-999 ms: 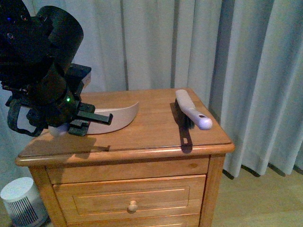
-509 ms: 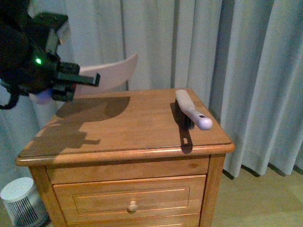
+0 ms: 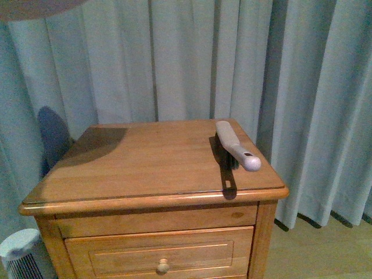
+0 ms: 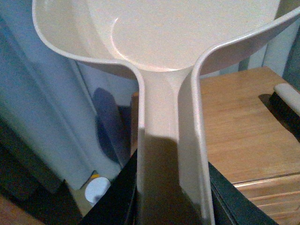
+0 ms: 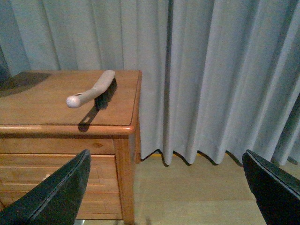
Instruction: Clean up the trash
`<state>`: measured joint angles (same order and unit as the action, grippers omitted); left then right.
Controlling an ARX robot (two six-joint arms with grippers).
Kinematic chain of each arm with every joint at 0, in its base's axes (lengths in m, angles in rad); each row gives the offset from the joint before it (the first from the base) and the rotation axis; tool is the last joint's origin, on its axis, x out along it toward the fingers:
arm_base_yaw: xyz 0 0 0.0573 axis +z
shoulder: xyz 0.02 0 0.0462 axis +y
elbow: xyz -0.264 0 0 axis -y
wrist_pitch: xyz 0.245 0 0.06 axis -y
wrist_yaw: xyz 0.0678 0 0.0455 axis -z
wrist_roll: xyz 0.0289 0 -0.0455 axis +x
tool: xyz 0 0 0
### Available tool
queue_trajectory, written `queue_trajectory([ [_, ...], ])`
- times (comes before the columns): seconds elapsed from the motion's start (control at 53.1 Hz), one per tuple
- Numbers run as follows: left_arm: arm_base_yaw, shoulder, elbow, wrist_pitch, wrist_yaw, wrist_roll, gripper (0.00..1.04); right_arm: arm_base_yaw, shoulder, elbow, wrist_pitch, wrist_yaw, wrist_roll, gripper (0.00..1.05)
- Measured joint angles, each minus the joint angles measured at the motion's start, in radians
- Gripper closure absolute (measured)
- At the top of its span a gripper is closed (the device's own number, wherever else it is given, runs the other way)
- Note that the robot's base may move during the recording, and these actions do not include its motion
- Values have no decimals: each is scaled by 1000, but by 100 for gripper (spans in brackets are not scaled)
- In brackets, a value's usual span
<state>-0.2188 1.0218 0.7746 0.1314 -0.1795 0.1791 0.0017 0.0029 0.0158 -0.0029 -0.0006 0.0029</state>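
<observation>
My left gripper (image 4: 171, 187) is shut on the handle of the pale pink dustpan (image 4: 187, 33), which I hold high in the air beside the nightstand's left side. In the front view only a sliver of the dustpan (image 3: 35, 4) shows at the top left corner, and its shadow falls on the curtain and the tabletop. My right gripper (image 5: 164, 187) is open and empty, low above the floor to the right of the nightstand. No crumpled wad of white paper shows in any view; the dustpan's inside looks empty.
A wooden nightstand (image 3: 145, 168) with drawers stands before grey curtains (image 3: 192, 58). A white-handled brush (image 3: 235, 145) lies on its right side and also shows in the right wrist view (image 5: 93, 89). A small white round appliance (image 3: 17, 244) stands on the floor at the left.
My left arm has lifted the dustpan off the tabletop, up and to the left, out of the front view. The brush has not moved.
</observation>
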Motion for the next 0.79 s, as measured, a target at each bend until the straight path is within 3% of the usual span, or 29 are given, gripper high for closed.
queue_trajectory([
  [0.32, 4, -402, -213, -82, -33, 105, 78, 0, 0, 0, 0, 0, 0, 7],
  [0.791, -14, -549, -269, -154, -53, 111, 78, 0, 0, 0, 0, 0, 0, 7],
])
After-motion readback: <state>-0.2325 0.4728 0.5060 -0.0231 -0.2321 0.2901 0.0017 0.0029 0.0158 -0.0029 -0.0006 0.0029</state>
